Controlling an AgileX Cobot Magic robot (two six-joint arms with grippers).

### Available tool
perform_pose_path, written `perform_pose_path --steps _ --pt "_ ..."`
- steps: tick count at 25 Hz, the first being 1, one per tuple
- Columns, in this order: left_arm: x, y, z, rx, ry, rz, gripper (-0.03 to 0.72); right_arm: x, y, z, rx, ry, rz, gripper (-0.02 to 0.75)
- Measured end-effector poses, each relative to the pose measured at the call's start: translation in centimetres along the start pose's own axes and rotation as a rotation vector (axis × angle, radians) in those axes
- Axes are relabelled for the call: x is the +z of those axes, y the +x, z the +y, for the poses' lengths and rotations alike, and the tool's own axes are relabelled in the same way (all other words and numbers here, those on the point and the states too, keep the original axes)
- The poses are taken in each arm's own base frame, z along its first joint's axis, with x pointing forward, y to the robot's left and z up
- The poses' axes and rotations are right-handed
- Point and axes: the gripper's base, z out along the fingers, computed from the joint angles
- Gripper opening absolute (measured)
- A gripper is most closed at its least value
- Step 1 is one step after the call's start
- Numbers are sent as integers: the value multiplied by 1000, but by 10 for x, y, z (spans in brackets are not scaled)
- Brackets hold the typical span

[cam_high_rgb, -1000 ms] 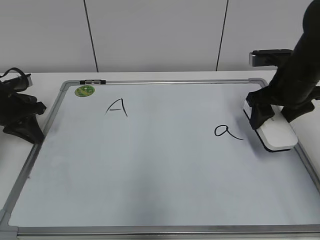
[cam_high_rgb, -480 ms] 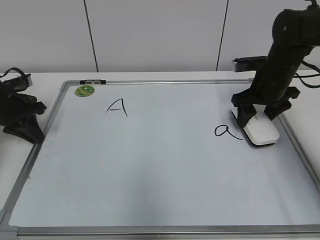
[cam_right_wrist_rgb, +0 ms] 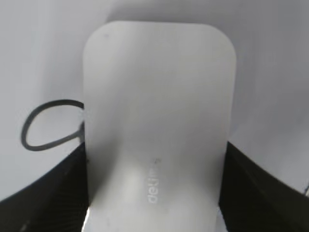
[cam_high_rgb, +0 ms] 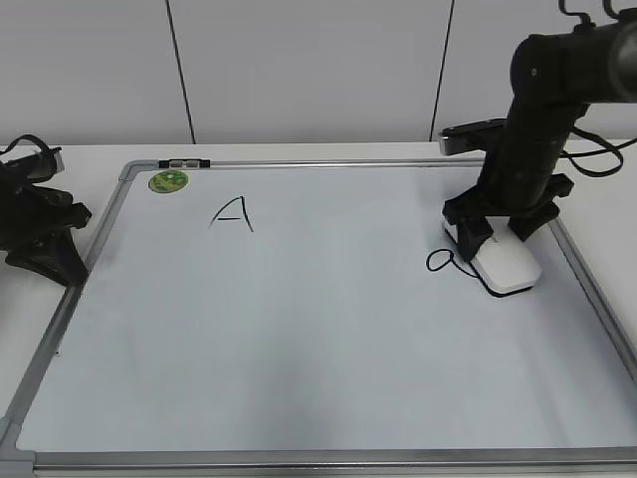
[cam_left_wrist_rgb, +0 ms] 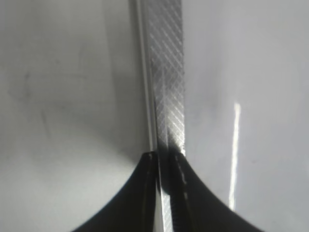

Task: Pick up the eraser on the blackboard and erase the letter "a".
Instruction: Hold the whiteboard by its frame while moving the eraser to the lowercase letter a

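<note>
My right gripper (cam_high_rgb: 495, 235) is shut on the white eraser (cam_high_rgb: 506, 264), which lies flat on the blackboard (cam_high_rgb: 299, 349). The eraser's left edge covers the tail end of the letter "a" (cam_high_rgb: 439, 261); its round loop and most of its tail still show. In the right wrist view the eraser (cam_right_wrist_rgb: 157, 111) fills the middle between the black fingers, with the loop of the "a" (cam_right_wrist_rgb: 48, 125) at its left. My left gripper (cam_high_rgb: 45, 239) rests at the board's left frame; in the left wrist view its jaws (cam_left_wrist_rgb: 166, 162) are shut at the metal frame (cam_left_wrist_rgb: 166, 72).
A capital "A" (cam_high_rgb: 232, 213) is written at the board's upper left, next to a round green sticker (cam_high_rgb: 168, 181). The board lies on a white table (cam_high_rgb: 90, 159) with a white wall behind.
My right gripper has carried the eraser leftward and down onto the board from near the right frame until it overlaps the right side of the "a". The left arm has not moved.
</note>
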Motion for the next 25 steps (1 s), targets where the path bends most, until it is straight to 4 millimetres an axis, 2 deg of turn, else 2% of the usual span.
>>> perform_pose_path --steps 9,12,15,25 --pt "0 0 0 0 0 0 38 7 -15 85 -209 -6 -13 537" --pt "0 0 0 0 0 0 38 7 -18 106 -257 -16 -21 543" --pt "0 0 1 -1 -2 0 38 10 -20 112 -261 -32 -14 534" --pt "0 0 1 -1 -2 0 38 2 -30 112 -269 -23 8 534"
